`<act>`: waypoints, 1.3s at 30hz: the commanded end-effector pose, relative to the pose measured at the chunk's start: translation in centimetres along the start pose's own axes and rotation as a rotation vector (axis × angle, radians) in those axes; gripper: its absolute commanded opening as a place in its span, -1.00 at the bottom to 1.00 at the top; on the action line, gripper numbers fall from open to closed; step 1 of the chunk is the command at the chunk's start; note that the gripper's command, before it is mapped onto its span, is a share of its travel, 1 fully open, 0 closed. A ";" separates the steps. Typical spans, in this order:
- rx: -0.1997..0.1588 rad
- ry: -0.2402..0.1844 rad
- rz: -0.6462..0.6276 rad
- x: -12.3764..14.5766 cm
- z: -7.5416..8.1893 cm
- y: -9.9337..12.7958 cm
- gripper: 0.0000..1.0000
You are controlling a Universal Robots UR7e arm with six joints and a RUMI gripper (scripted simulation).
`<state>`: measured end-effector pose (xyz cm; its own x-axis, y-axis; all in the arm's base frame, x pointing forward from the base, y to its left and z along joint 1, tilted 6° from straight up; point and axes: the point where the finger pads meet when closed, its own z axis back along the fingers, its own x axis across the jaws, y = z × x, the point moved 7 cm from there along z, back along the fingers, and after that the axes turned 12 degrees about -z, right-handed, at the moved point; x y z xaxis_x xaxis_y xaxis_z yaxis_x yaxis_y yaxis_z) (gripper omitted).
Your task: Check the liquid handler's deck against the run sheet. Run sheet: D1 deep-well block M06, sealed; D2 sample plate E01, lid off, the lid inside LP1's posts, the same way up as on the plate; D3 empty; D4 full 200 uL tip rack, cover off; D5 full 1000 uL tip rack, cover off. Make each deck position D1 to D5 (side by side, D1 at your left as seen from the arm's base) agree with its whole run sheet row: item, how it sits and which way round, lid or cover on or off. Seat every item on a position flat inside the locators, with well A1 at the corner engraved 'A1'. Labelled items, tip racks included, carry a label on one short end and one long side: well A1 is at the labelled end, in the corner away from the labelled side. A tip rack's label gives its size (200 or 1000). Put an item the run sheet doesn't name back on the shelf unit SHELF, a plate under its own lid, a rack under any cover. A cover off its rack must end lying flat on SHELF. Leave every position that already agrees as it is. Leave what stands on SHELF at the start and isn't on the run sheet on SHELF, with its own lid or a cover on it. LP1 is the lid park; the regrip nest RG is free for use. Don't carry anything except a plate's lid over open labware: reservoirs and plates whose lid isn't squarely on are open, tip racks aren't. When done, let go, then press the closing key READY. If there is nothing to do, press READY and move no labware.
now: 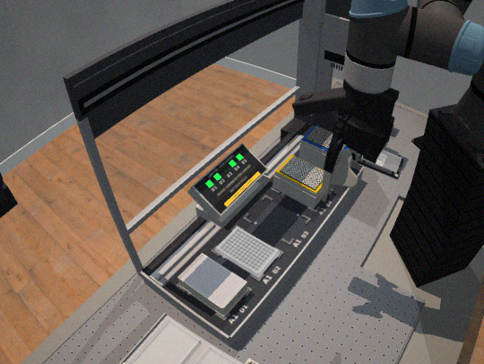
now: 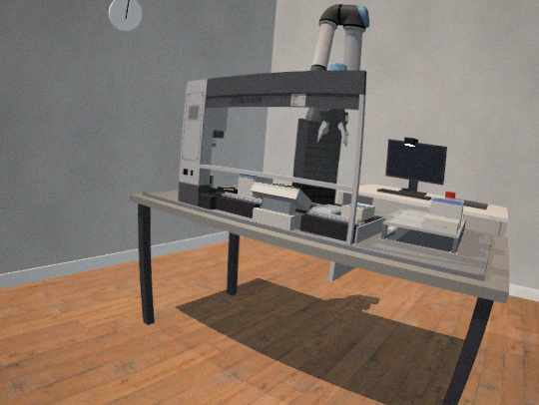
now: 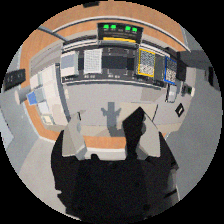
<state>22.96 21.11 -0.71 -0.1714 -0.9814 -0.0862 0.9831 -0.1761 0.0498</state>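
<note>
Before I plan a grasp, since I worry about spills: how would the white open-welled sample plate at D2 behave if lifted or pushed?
The white sample plate looks like rigid moulded plastic, so probably stiff and light. It is low and flat, unlikely to tip. With no lid on, any contents could spill if tilted. The open gripper holds nothing.

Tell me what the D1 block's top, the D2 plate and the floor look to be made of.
D1 block's top: looks like a smooth foil or film seal, flat grey-to-white sheen with no wells showing.
D2 plate: probably pale moulded plastic, matte, with a fine open well grid.
Floor: wood planks or wood-look laminate, warm orange with visible grain and seams.
</note>
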 end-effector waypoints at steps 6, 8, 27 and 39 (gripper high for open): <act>0.001 0.005 0.014 7.5 0.5 -0.5 0.64; 0.001 0.005 0.014 8.4 0.5 -0.3 0.64; 0.001 0.005 0.014 9.6 0.5 0.0 0.64; 0.001 0.005 0.014 9.6 0.5 0.0 0.64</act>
<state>22.96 21.11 -0.71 -0.1714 -0.9814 -0.0862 0.9831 -0.1761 0.0498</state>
